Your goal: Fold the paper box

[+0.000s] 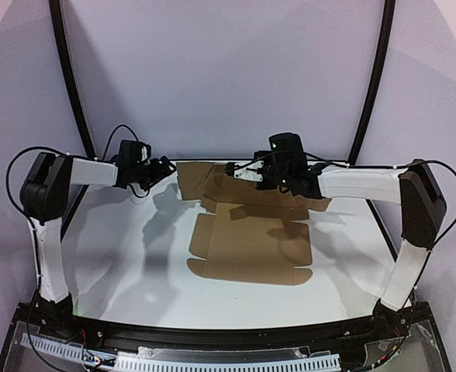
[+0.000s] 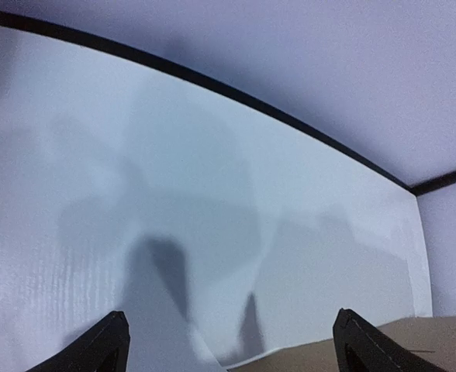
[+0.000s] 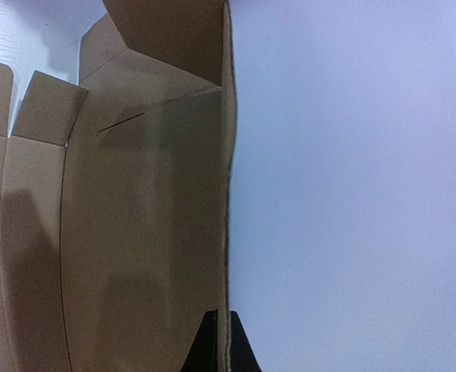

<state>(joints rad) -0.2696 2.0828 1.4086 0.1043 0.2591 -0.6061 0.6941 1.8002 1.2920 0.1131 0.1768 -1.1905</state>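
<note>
While the paper box (image 1: pixel 251 248) lies near the middle of the table (image 1: pixel 127 263), I see it as a spread sheet rather than a formed container. Its near panel and side flaps are flat on the surface, and its far part is lifted. My right fingers (image 3: pixel 206 350) are clenched on that raised cardboard edge, one tip on each face. My left fingers (image 2: pixel 108 345) are released and spread wide, hovering over the white table just beside the sheet's far left corner.
</note>
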